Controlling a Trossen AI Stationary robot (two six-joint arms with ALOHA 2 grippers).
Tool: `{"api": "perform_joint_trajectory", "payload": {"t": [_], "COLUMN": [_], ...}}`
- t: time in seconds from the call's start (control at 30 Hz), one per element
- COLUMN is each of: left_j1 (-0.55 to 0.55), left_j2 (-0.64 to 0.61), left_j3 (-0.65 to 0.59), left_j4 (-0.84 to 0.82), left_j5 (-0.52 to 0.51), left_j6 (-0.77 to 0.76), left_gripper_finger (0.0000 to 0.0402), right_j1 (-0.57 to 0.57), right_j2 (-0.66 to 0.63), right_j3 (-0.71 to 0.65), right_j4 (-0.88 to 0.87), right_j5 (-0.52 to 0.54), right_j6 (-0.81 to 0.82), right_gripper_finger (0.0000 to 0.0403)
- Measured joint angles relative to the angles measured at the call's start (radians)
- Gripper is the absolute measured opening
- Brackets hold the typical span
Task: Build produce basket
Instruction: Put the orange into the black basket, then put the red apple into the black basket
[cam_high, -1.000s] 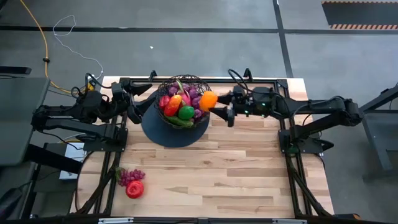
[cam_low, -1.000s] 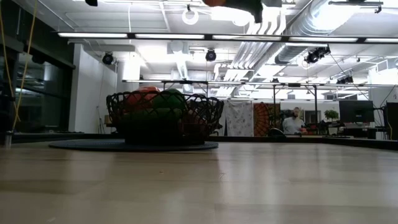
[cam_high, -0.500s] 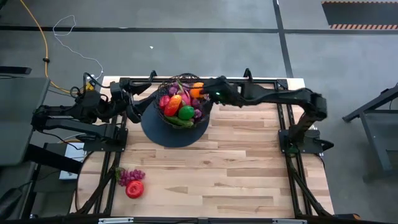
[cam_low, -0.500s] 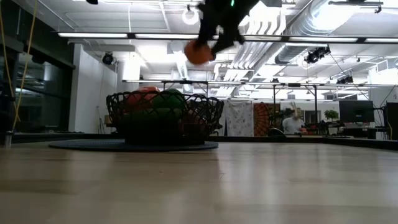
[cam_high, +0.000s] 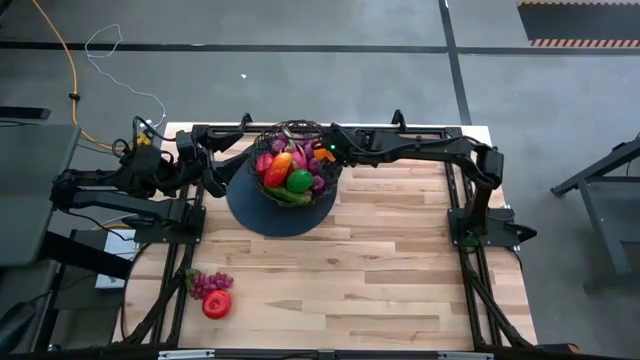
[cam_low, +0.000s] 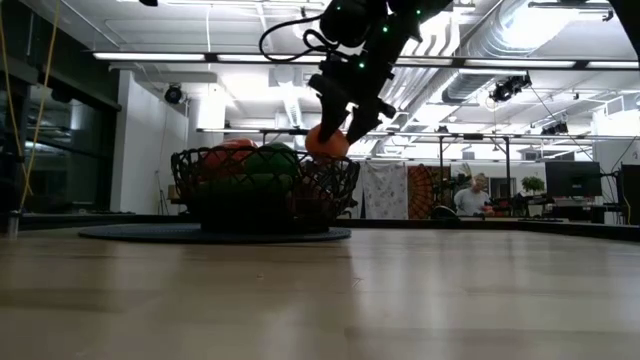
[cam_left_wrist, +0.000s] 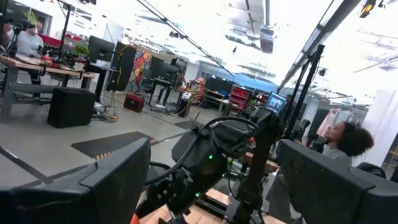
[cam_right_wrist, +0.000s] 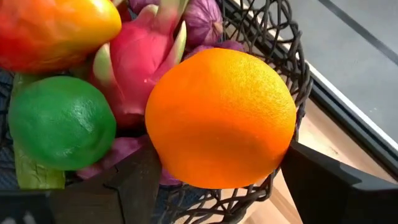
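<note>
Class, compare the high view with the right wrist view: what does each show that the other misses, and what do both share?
Only the high view shows the red round fruit and purple grapes left on the wooden table, and the waiting left gripper. Only the right wrist view clearly shows the round orange between the right gripper's fingers. Both show the black wire basket with the green round fruit.

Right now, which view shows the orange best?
The right wrist view: the orange fills the picture, clamped between the right tool fingers just over the basket rim. The low view shows it small, at the rim. The high view shows only a sliver beside the tool. The left wrist view barely shows it.
</note>
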Motion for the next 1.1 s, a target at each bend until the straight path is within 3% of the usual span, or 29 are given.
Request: {"api": "perform_joint_trajectory", "payload": {"t": [0.17,0.5,0.7,0.87,1.1], "left_j1": [0.000,0.000,0.000,0.000,0.000], "left_j2": [0.000,0.000,0.000,0.000,0.000], "left_j3": [0.000,0.000,0.000,0.000,0.000], "left_j4": [0.000,0.000,0.000,0.000,0.000], "left_j5": [0.000,0.000,0.000,0.000,0.000], "left_j6": [0.000,0.000,0.000,0.000,0.000], "left_gripper_finger": [0.0339,0.0339,0.0339,0.0339,0.0339], "right_j1": [0.000,0.000,0.000,0.000,0.001], "right_j2": [0.003,0.003,0.005,0.005,-0.010], "right_j3": [0.000,0.000,0.000,0.000,0.050], "right_j4": [-0.001,-0.022,-0.022,-0.022,-0.148], "right_j5": [0.044,0.031,0.006,0.073,0.051], "right_j6": [0.002,-0.081,-0.081,-0.095,-0.160], "right_gripper_finger": [0.0282,0.0285,0.0335,0.0390,0.0392]}}
